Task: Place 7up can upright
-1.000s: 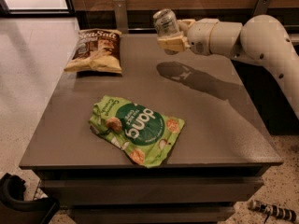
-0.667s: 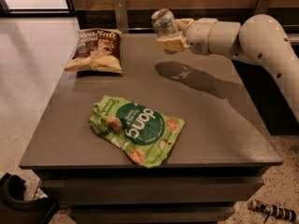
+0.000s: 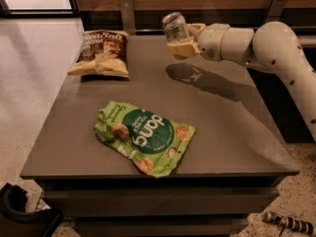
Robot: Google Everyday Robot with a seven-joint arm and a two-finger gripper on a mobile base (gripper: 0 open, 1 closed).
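Observation:
The 7up can (image 3: 175,28) is a small silvery can with a shiny round end, tilted toward the upper left. My gripper (image 3: 181,39) is shut on it and holds it in the air above the far middle of the grey table (image 3: 222,132). The white arm (image 3: 256,46) reaches in from the right. The can's shadow falls on the tabletop just below it. The can's label markings are hard to make out.
A brown Sea Salt snack bag (image 3: 101,53) lies at the table's far left. A green snack bag (image 3: 143,136) lies near the front middle. A wooden wall with metal brackets runs behind the table. A dark object (image 3: 19,216) sits on the floor at lower left.
The gripper and can have shifted very slightly down; the can stays held above the table.

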